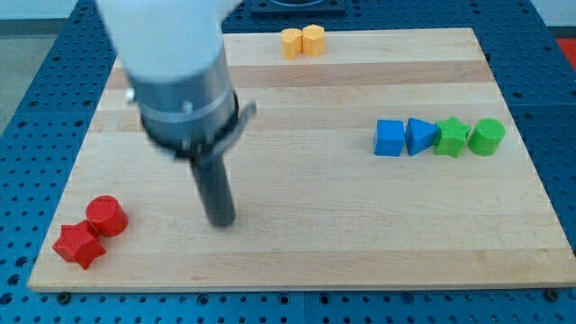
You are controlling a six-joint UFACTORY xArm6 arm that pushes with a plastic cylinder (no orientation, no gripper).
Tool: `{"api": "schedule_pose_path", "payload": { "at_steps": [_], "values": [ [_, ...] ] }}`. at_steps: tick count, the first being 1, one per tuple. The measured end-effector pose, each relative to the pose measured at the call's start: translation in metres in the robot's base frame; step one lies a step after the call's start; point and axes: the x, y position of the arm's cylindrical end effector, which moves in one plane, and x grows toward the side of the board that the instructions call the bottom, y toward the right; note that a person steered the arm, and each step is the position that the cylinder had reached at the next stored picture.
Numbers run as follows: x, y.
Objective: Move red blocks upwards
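A red cylinder (107, 215) and a red star block (77, 244) sit touching each other near the board's bottom left corner. My tip (221, 221) is down on the board to the right of the red cylinder, about a hand's width away, touching no block. The rod hangs from the large white and grey arm (176, 76) at the view's upper left.
Two yellow blocks (302, 41) sit at the board's top edge. A row at the right holds a blue cube (390, 139), a blue triangle block (419, 136), a green star block (452, 138) and a green cylinder (487, 136). The wooden board (360, 225) lies on a blue perforated table.
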Motion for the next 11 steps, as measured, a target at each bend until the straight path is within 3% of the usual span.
{"api": "schedule_pose_path", "payload": {
  "at_steps": [1,4,6,8,9,11],
  "values": [
    [0.042,0.0],
    [0.043,-0.101],
    [0.043,-0.119],
    [0.042,-0.191],
    [0.036,-0.202],
    [0.013,-0.165]
  ]
}}
